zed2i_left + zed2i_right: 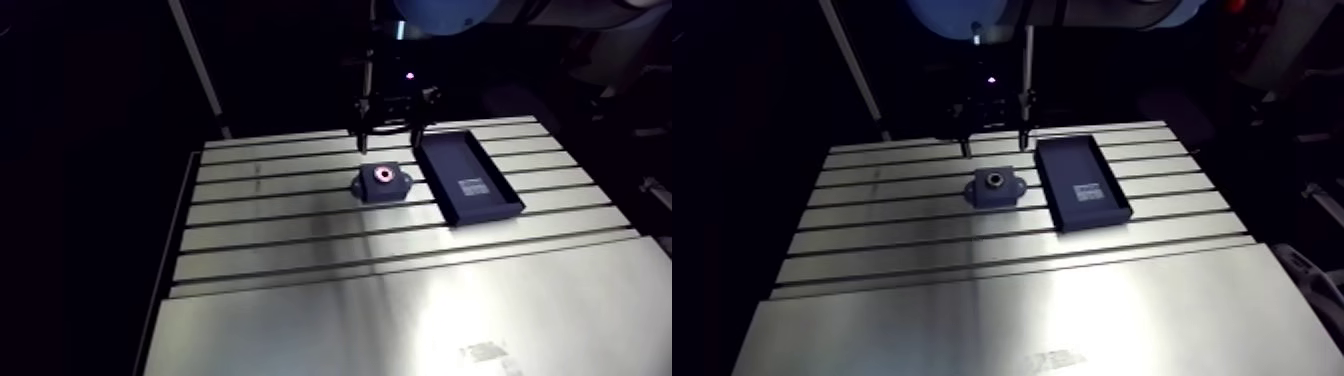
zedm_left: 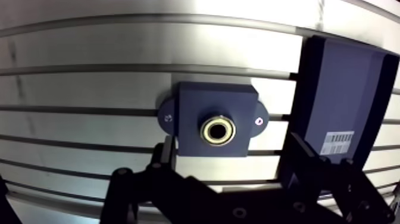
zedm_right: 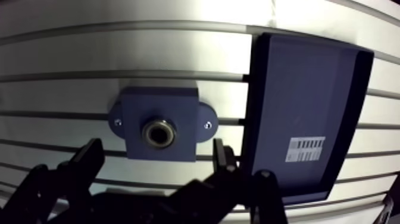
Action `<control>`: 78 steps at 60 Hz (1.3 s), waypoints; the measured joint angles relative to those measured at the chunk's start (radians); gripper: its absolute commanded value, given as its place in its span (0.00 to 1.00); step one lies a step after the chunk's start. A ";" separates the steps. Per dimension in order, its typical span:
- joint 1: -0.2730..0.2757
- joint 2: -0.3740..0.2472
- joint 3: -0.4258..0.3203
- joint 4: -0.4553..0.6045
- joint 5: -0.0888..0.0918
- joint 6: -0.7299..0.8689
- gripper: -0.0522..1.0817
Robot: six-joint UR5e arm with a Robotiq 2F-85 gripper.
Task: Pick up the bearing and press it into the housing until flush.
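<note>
While bearing (image 2: pixel 218 130) sits in housing (image 2: pixel 196 101) | claw (image 2: pixel 230 143) apart, clear of it | tray (image 2: pixel 333 89) beside housing

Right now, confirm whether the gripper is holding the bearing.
No, the gripper is open with nothing between its fingers; the bearing sits in the housing.

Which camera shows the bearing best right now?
The wrist view: it looks almost straight down on the bearing, a bright ring in the bore of the housing. The arm view shows it only as a small, distant ring.
</note>
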 measured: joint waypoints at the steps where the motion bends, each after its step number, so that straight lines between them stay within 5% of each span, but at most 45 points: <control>1: 0.000 -0.002 -0.002 0.004 0.000 0.001 0.30; 2: 0.000 -0.003 -0.005 0.008 0.000 0.001 0.30; 3: 0.000 -0.005 -0.007 0.012 0.000 0.001 0.45; 9: -0.001 -0.012 -0.017 0.031 0.000 0.003 0.74; 22: -0.004 -0.017 -0.022 0.049 0.000 0.006 0.93; 78: -0.001 -0.007 0.034 -0.015 0.006 0.006 0.98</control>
